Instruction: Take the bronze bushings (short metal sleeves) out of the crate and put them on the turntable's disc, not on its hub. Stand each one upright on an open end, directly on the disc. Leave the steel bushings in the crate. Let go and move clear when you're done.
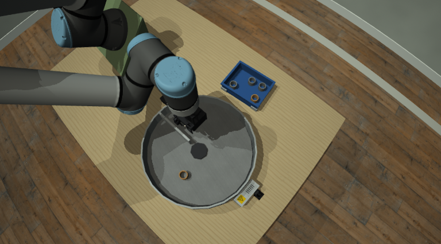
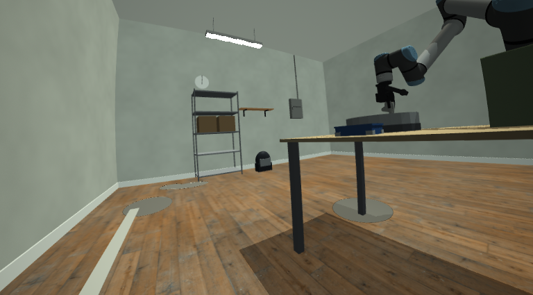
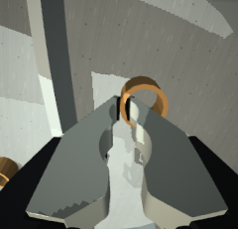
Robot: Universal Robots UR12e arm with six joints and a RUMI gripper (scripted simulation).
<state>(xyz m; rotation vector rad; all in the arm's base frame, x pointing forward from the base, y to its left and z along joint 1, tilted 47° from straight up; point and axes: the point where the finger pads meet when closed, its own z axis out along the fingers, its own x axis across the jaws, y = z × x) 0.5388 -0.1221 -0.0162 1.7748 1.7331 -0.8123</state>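
- Top view, left side: a thin bar (image 1: 184, 134) (image 3: 56, 60) reaches over the disc (image 1: 221, 171) (image 3: 99, 41). Keep the claw and its load off it.
- Next, one bronze bushing (image 1: 184, 178) (image 3: 7, 167) stands on the disc. Leave room around it.
- Then comes the claw (image 1: 191, 131) (image 2: 388, 110) (image 3: 122, 97). It is clenched on the wall of a second bushing (image 3: 163, 102), best seen in the wrist view. Hold it straight, lower it softly till its open end sits flat, then let go and lift straight up. If the disc turns, be gentle.
- Next, the dark hub (image 1: 198, 151): not here.
- Right, the blue crate (image 1: 239, 97) (image 2: 358, 130) has one bronze bushing left (image 1: 254, 101). Leave the steel ones.
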